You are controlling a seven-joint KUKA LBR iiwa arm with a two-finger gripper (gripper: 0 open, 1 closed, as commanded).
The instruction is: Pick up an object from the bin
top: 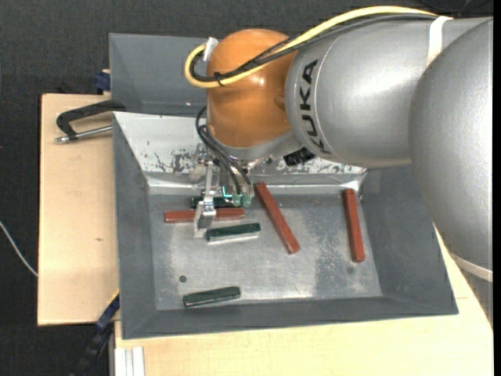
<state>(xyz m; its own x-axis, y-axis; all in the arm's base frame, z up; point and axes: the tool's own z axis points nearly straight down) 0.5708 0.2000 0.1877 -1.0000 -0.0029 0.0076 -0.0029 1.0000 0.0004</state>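
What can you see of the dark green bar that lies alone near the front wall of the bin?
The dark green bar is a short, flat stick with blunt ends, dark and slightly glossy, perhaps plastic. It lies flat on the grey bin floor, close to the front wall and left of the middle, almost crosswise in the view, its right end slightly farther back. Nothing touches it: the other green bar and the claw are farther back in the bin.
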